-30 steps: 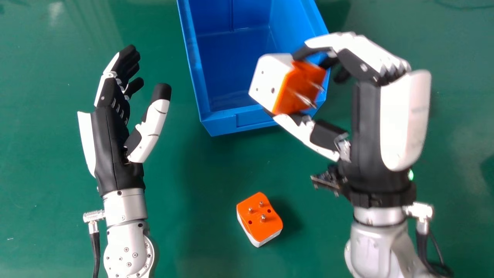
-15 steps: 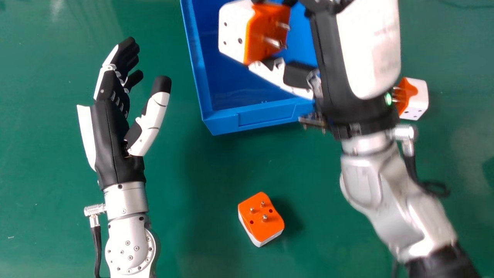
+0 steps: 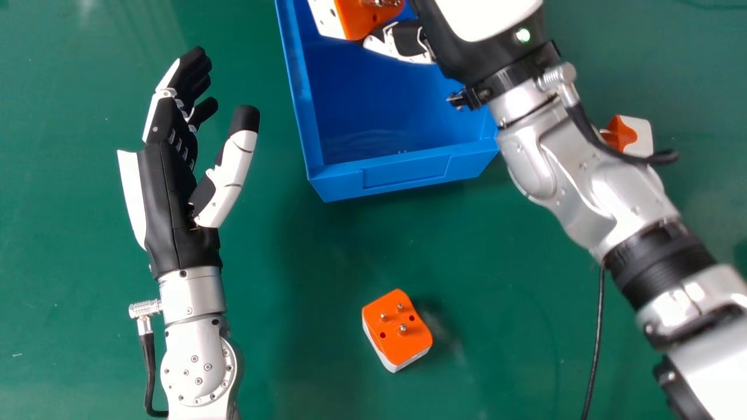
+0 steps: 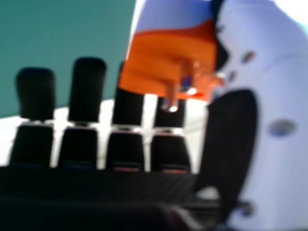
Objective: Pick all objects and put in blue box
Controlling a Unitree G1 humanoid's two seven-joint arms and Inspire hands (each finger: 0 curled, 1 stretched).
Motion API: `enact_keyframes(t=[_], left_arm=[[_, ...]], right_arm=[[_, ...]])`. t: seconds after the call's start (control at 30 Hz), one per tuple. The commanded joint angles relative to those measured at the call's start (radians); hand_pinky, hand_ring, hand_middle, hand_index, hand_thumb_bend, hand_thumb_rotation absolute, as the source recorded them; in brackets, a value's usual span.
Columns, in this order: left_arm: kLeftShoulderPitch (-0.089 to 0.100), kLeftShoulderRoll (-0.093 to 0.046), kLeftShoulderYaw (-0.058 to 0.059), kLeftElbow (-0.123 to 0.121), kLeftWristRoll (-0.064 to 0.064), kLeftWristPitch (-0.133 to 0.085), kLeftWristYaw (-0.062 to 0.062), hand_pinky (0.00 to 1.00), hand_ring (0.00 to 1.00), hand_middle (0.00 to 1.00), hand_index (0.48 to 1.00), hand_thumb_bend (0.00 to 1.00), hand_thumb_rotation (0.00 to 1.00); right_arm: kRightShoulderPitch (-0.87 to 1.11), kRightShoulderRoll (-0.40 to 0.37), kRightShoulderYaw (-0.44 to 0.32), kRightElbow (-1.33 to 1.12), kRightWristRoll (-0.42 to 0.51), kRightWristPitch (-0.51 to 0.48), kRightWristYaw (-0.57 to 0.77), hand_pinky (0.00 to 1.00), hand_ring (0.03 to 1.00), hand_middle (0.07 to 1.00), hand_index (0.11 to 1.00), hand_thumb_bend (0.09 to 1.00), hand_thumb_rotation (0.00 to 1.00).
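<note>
Three orange-and-white plug adapters in play here, folks, two hands, and one blue box on the green table! We have the first adapter up at the far edge of the head view, over the opening of the box, in our right hand. And what a grip: our right hand view gives us the thumb on one side and the fingers on the other, the adapter pinched between them, with two metal pins in clear sight.

Down on the table, on the near side of the box and well apart from it, we have the second adapter, orange face up, three pins pointing upward. Over to the right of the box, just beyond our silver right forearm and partly hidden by its cable, there's the third adapter, lying on the table. And on the left, we have our left hand beside the box, fingers relaxed and slightly bent, thumb held apart, holding nothing.
</note>
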Motion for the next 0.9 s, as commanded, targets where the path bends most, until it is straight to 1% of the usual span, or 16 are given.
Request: enact_keyframes(t=[0.0, 0.07, 0.17, 0.27, 0.3, 0.37, 0.47, 0.5, 0.53, 0.6, 0.67, 0.77, 0.87], left_arm=[[-0.012, 0.003, -0.003, -0.006, 0.009, -0.013, -0.001, 0.82, 0.86, 0.85, 0.812, 0.66, 0.5], [-0.01, 0.005, -0.003, -0.01, 0.011, -0.012, 0.001, 0.82, 0.86, 0.85, 0.812, 0.66, 0.5], [-0.011, 0.006, 0.0, -0.008, 0.007, -0.014, 0.0, 0.82, 0.86, 0.85, 0.812, 0.66, 0.51], [-0.012, 0.007, 0.001, -0.006, 0.001, -0.014, -0.005, 0.82, 0.86, 0.85, 0.812, 0.66, 0.51], [-0.013, 0.008, 0.0, -0.004, 0.001, -0.015, -0.006, 0.82, 0.86, 0.85, 0.812, 0.66, 0.51], [-0.015, 0.009, 0.0, -0.001, 0.006, -0.015, -0.002, 0.82, 0.86, 0.85, 0.813, 0.66, 0.51], [-0.018, 0.011, -0.001, 0.005, 0.004, -0.015, -0.005, 0.83, 0.86, 0.85, 0.813, 0.66, 0.51], [-0.019, 0.01, 0.0, 0.006, 0.004, -0.014, -0.004, 0.83, 0.86, 0.85, 0.813, 0.66, 0.51], [-0.02, 0.009, 0.001, 0.007, 0.0, -0.015, -0.005, 0.83, 0.86, 0.85, 0.813, 0.66, 0.51], [-0.023, 0.01, 0.001, 0.01, -0.001, -0.016, -0.006, 0.83, 0.86, 0.85, 0.814, 0.66, 0.51], [-0.026, 0.012, 0.0, 0.012, 0.002, -0.015, -0.005, 0.83, 0.86, 0.85, 0.814, 0.66, 0.51], [-0.031, 0.013, 0.0, 0.018, 0.009, -0.014, 0.003, 0.83, 0.86, 0.85, 0.814, 0.66, 0.51], [-0.035, 0.014, -0.001, 0.02, 0.012, -0.018, 0.004, 0.83, 0.86, 0.85, 0.814, 0.66, 0.51]], right_arm=[[-0.073, -0.006, 0.016, 0.035, -0.004, 0.027, -0.009, 0.31, 0.458, 0.527, 0.492, 0.495, 0.0], [-0.092, -0.006, 0.036, 0.072, -0.006, 0.044, -0.009, 0.31, 0.456, 0.528, 0.496, 0.495, 0.0], [-0.11, -0.009, 0.059, 0.106, -0.001, 0.06, -0.003, 0.3, 0.445, 0.524, 0.508, 0.494, 0.0], [-0.123, -0.013, 0.076, 0.126, 0.003, 0.075, 0.009, 0.29, 0.443, 0.521, 0.516, 0.493, 0.0], [-0.128, -0.015, 0.082, 0.131, 0.002, 0.081, 0.019, 0.29, 0.443, 0.521, 0.516, 0.493, 0.0], [-0.136, -0.019, 0.091, 0.144, 0.008, 0.081, 0.031, 0.29, 0.44, 0.517, 0.523, 0.493, 0.0], [-0.152, -0.03, 0.113, 0.163, 0.004, 0.076, 0.072, 0.29, 0.439, 0.514, 0.529, 0.493, 0.0], [-0.157, -0.032, 0.121, 0.171, 0.002, 0.074, 0.078, 0.29, 0.438, 0.511, 0.534, 0.492, 0.0], [-0.161, -0.034, 0.127, 0.178, 0.003, 0.069, 0.085, 0.29, 0.438, 0.511, 0.534, 0.492, 0.0], [-0.167, -0.038, 0.142, 0.191, 0.001, 0.063, 0.092, 0.29, 0.439, 0.51, 0.537, 0.493, 0.0], [-0.174, -0.04, 0.157, 0.206, 0.0, 0.057, 0.098, 0.29, 0.439, 0.508, 0.54, 0.493, 0.0], [-0.184, -0.04, 0.175, 0.231, 0.004, 0.042, 0.12, 0.29, 0.439, 0.506, 0.543, 0.493, 0.0], [-0.194, -0.043, 0.197, 0.26, 0.0, 0.023, 0.128, 0.29, 0.439, 0.507, 0.541, 0.493, 0.0]])
